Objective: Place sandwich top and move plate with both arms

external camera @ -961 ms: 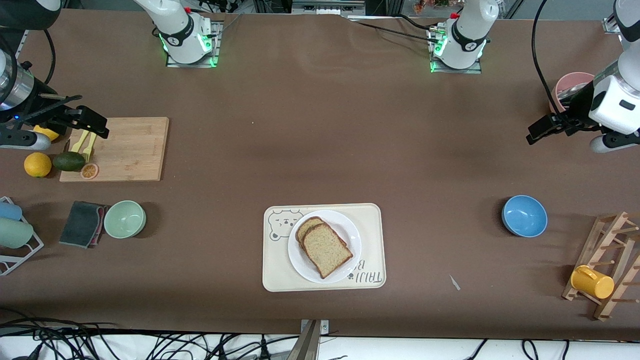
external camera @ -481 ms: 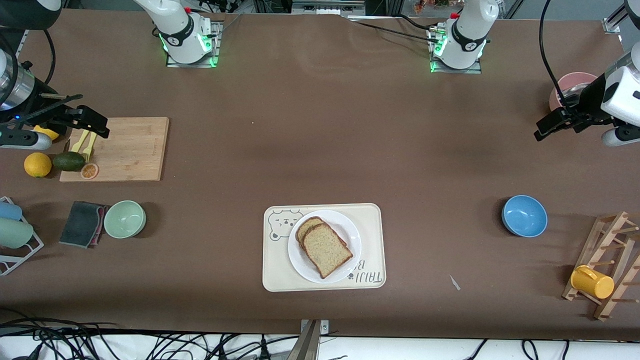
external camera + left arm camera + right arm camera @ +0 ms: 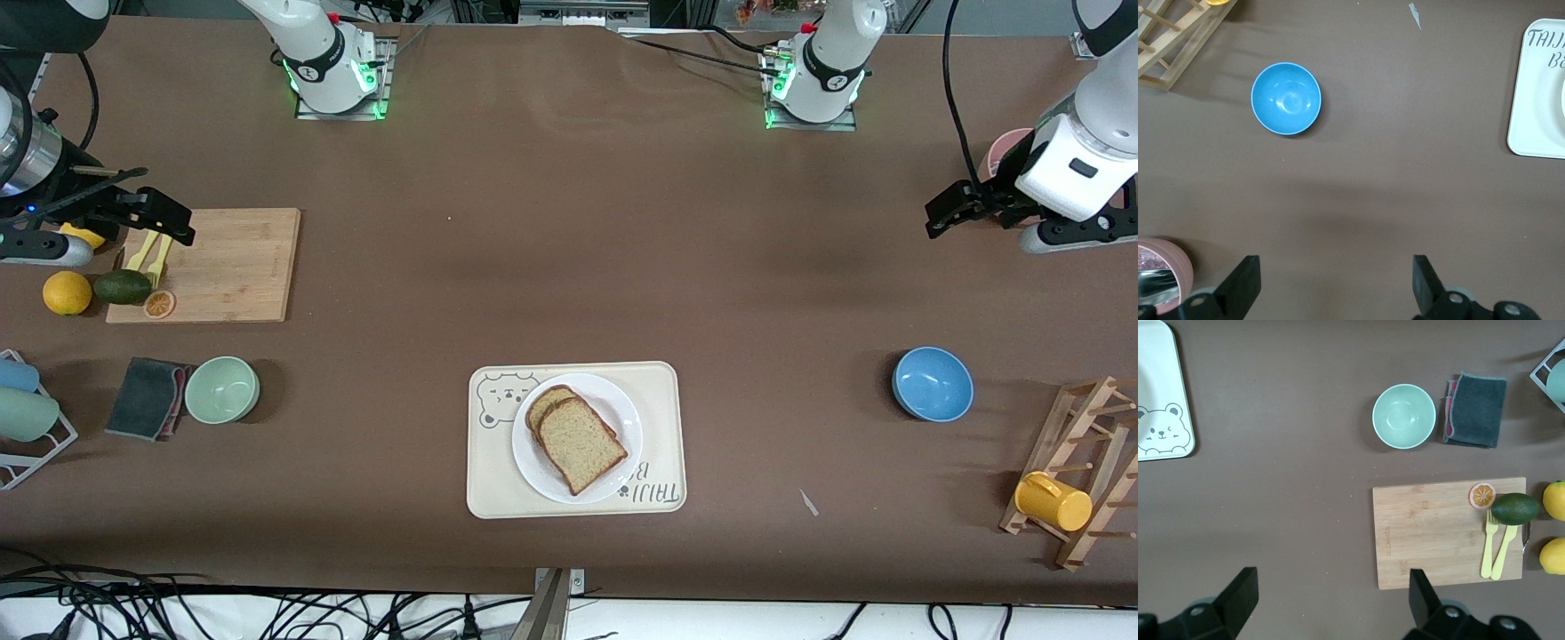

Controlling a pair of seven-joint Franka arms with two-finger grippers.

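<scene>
The sandwich top [image 3: 580,443], a tan speckled bread slice with a brown crust, lies on the white plate [image 3: 616,402], partly over a second slice [image 3: 542,402]. The plate stands on the cream bear tray [image 3: 494,484]. My left gripper [image 3: 944,213] is open and empty, up over bare table at the left arm's end, apart from the plate; its wrist view shows the fingers [image 3: 1245,283] wide apart and a corner of the tray [image 3: 1538,100]. My right gripper [image 3: 169,224] is open and empty over the edge of the cutting board; the tray corner [image 3: 1161,400] shows in its wrist view.
A blue bowl [image 3: 932,383] and a wooden rack with a yellow mug [image 3: 1053,500] stand toward the left arm's end, a pink cup [image 3: 1003,149] by the left gripper. A cutting board [image 3: 222,264], green bowl [image 3: 221,389], grey cloth [image 3: 144,397] and fruit lie toward the right arm's end.
My left arm has swung, and its gripper has shifted a little, still open. The right arm, plate and bread have not moved.
</scene>
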